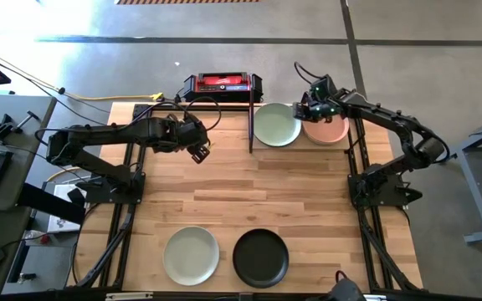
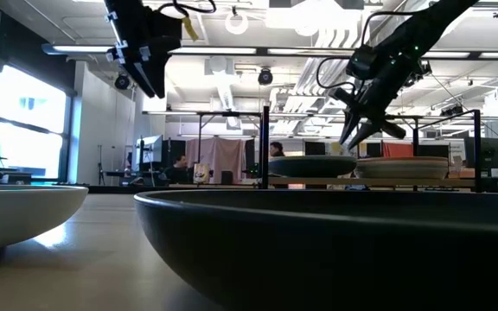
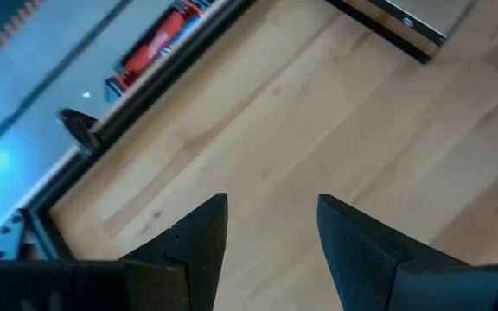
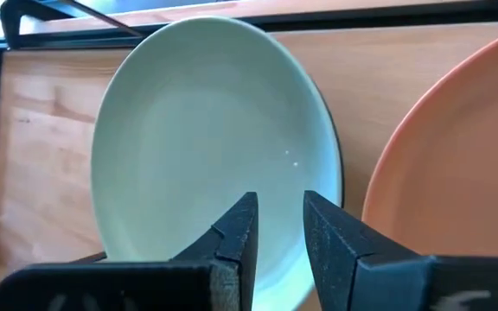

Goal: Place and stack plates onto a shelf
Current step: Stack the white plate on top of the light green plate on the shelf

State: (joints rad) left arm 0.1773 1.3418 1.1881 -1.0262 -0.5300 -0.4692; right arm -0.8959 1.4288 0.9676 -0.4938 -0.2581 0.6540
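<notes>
The right tool [image 4: 277, 226] hangs a little open over the green plate [image 4: 214, 155] beside the pink plate [image 4: 456, 164], holding nothing, while the left tool [image 3: 271, 226] hangs open over the surface [image 3: 318, 130].

Right gripper [image 1: 301, 109] over green plate [image 1: 276, 124] on shelf [image 1: 262, 155]

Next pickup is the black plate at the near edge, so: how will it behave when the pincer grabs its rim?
The black plate looks rigid, so it should not flex. Its matte finish probably grips fairly well. The rim is low and sloped, so a one-sided pinch may let it tilt. Flat-based, it should slide rather than roll.
</notes>
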